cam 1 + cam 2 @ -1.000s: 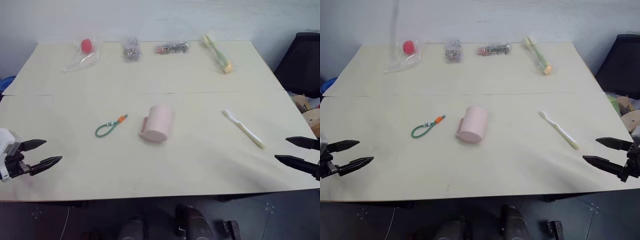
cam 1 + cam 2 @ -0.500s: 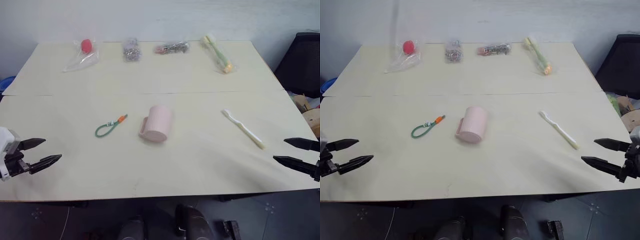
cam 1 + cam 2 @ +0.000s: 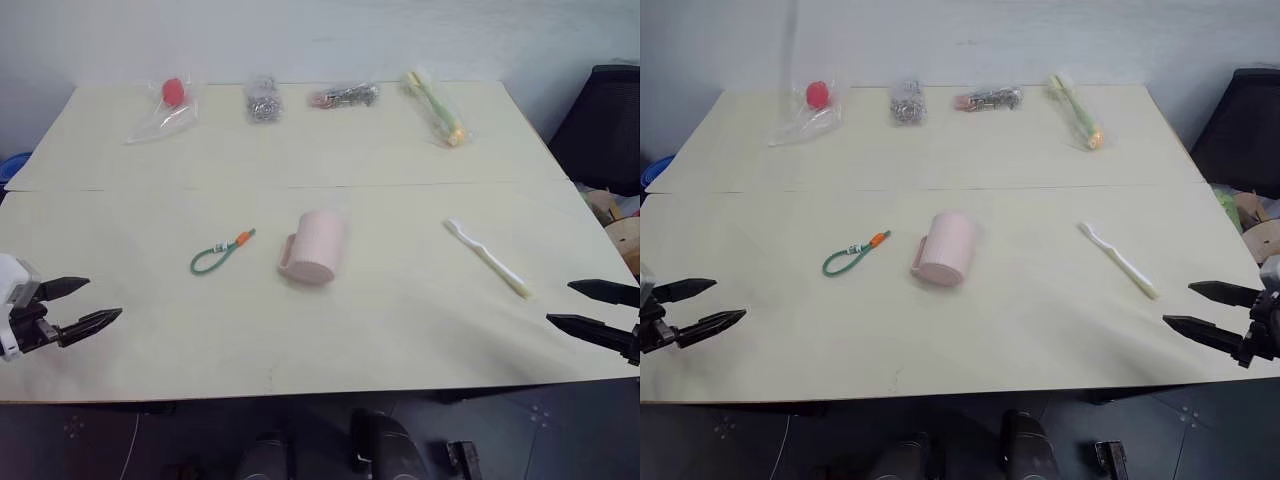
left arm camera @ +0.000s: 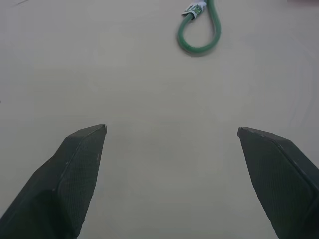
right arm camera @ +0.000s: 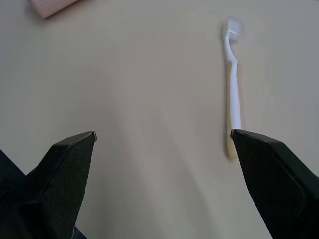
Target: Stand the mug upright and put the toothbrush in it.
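The pale pink mug [image 3: 313, 247] lies on its side in the middle of the table, its base toward me and its handle on the left. The white toothbrush [image 3: 487, 257] with a cream handle end lies flat to the mug's right, bristle end away from me; it also appears as the toothbrush [image 5: 232, 94] in the right wrist view. My left gripper [image 3: 88, 302] hovers open over the table's near left edge, far from the mug. My right gripper [image 3: 588, 306] stands open at the near right edge, just right of the toothbrush's handle end. Both are empty.
A green cord loop with an orange tip [image 3: 220, 252] lies left of the mug. Along the far edge lie bags: a red ball [image 3: 171, 98], metal bits [image 3: 263, 100], more metal parts [image 3: 343, 96], and a green-and-yellow stick [image 3: 436, 108]. A black chair [image 3: 605, 128] stands at right.
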Controlling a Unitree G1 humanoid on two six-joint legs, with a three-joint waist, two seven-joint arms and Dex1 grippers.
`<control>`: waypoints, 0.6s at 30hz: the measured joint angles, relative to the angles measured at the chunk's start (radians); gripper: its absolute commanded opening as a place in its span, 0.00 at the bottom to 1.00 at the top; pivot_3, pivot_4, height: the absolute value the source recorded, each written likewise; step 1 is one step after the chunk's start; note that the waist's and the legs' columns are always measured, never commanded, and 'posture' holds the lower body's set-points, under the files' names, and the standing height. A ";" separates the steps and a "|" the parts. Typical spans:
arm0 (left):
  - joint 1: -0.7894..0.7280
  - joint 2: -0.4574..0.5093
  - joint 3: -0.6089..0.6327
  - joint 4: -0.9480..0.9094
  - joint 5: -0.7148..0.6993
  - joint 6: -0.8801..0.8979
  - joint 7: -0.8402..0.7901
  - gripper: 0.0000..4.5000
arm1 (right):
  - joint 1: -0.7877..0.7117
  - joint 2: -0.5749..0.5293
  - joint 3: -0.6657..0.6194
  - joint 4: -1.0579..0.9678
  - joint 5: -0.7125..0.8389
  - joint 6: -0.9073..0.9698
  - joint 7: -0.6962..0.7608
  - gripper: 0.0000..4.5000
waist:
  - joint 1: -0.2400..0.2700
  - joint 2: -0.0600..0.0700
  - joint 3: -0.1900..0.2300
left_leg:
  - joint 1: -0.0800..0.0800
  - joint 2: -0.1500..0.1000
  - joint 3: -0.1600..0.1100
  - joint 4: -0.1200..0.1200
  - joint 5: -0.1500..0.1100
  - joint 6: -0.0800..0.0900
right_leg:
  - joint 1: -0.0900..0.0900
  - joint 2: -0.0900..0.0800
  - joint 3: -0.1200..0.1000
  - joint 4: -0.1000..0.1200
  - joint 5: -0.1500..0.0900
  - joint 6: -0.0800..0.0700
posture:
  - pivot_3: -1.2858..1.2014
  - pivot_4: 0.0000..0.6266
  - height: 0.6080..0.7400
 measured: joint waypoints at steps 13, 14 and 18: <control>-0.335 0.000 -0.201 -0.019 -0.028 0.146 0.041 0.99 | 0.018 0.021 0.000 -0.261 0.122 0.095 -0.067 1.00 | 0.009 0.000 0.000 | 0.001 -0.004 0.000 0.001 0.000 0.000 | 0.001 0.000 0.001 0.002 0.000 0.000 | 0.52 0.24 1.00; -0.370 -0.001 -0.245 -0.007 -0.008 0.135 0.040 0.99 | 0.012 0.024 0.001 -0.300 0.145 0.112 -0.083 1.00 | 0.009 0.000 0.000 | 0.002 -0.005 0.000 0.001 0.000 0.000 | 0.001 0.001 0.000 0.003 0.000 0.000 | 0.52 0.24 1.00; -0.552 -0.052 -0.425 0.131 0.108 0.075 0.057 0.99 | -0.022 0.060 0.006 -0.433 0.253 0.180 -0.166 1.00 | 0.014 -0.001 0.000 | 0.001 -0.005 0.001 0.001 0.001 -0.001 | 0.001 0.002 0.000 0.003 0.000 0.000 | 0.52 0.24 1.00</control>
